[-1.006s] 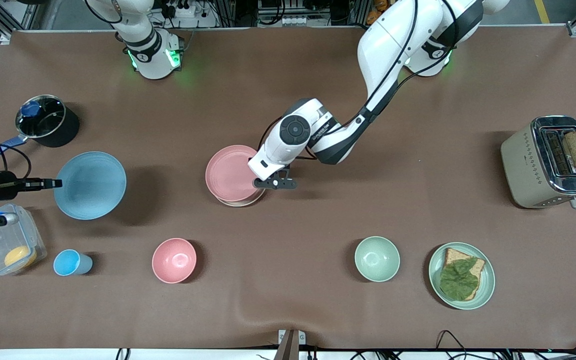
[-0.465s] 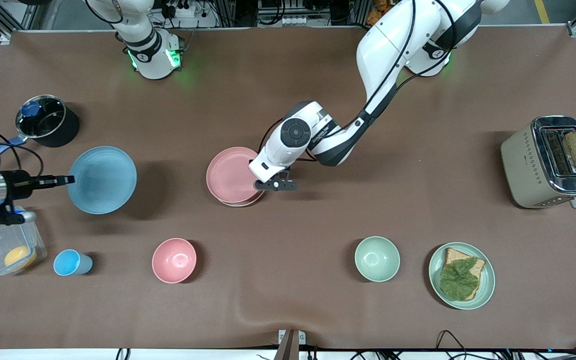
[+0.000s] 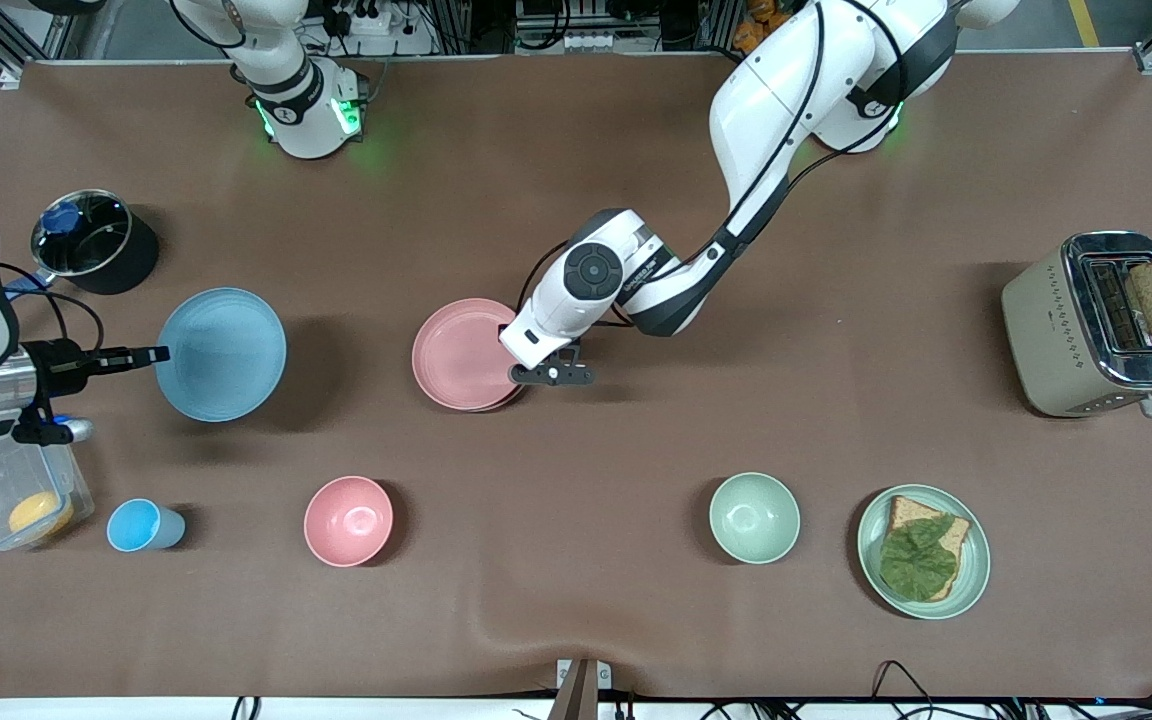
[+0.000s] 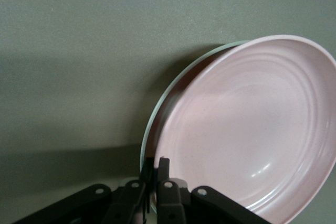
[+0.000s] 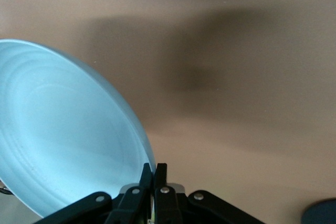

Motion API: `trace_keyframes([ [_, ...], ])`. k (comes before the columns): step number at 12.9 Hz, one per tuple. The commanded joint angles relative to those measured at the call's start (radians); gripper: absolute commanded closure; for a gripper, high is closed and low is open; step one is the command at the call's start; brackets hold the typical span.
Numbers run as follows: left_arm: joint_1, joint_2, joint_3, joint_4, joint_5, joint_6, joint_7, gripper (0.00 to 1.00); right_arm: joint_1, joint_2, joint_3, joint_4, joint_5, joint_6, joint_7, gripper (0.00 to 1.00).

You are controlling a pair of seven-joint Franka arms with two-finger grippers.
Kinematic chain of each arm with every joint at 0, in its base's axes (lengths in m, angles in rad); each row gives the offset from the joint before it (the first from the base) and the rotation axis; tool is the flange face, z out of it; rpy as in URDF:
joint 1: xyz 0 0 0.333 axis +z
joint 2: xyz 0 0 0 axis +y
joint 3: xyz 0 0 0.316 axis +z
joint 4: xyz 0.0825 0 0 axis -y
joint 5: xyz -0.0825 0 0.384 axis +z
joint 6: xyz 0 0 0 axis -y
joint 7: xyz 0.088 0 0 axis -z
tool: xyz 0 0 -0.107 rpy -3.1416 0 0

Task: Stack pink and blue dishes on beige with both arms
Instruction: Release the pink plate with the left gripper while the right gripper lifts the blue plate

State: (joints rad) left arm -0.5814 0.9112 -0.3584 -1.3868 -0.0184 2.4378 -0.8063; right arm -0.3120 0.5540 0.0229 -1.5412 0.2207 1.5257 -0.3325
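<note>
A pale pink plate [image 3: 461,355] lies mid-table over the beige plate, which the front view almost wholly hides. Only a thin pale rim of the beige plate [image 4: 155,113] shows in the left wrist view beside the pink plate [image 4: 247,129]. My left gripper [image 3: 528,372] [image 4: 156,162] is shut on the pink plate's rim, at the edge toward the left arm's end. My right gripper [image 3: 158,353] [image 5: 154,168] is shut on the rim of the light blue plate [image 3: 224,355] [image 5: 63,145], held above the table toward the right arm's end, with its shadow beneath.
A black pot [image 3: 96,242], a clear container [image 3: 16,495] and a small blue cup [image 3: 141,525] sit at the right arm's end. A pink bowl [image 3: 348,520], green bowl [image 3: 754,517] and green plate with bread [image 3: 923,550] stand nearer the camera. A toaster [image 3: 1101,322] stands at the left arm's end.
The right gripper has carried the blue plate toward the pink plate. The pink plate has settled lower and now covers the beige plate almost fully.
</note>
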Motion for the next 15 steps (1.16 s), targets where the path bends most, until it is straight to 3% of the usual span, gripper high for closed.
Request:
trace_keyframes([
  [1,-0.011,0.005,0.012,0.028,-0.018,0.007,-0.025,0.0,-0.01,0.009,0.003,-0.014,0.028,0.02,-0.017,1.0],
  [4,-0.003,-0.034,0.012,0.026,-0.017,0.006,-0.027,0.0,0.001,0.009,0.003,-0.016,0.028,0.016,-0.016,1.0],
  [6,0.032,-0.11,0.012,0.006,-0.011,-0.025,-0.025,0.0,0.011,0.009,0.005,-0.025,0.028,0.01,-0.005,1.0],
  [10,0.178,-0.325,0.013,-0.005,-0.003,-0.322,0.002,0.0,0.131,0.001,0.003,-0.06,0.029,0.062,-0.002,1.0],
  [15,0.354,-0.561,0.012,-0.018,0.115,-0.676,0.274,0.0,0.374,-0.016,0.003,-0.066,0.029,0.145,0.12,1.0],
])
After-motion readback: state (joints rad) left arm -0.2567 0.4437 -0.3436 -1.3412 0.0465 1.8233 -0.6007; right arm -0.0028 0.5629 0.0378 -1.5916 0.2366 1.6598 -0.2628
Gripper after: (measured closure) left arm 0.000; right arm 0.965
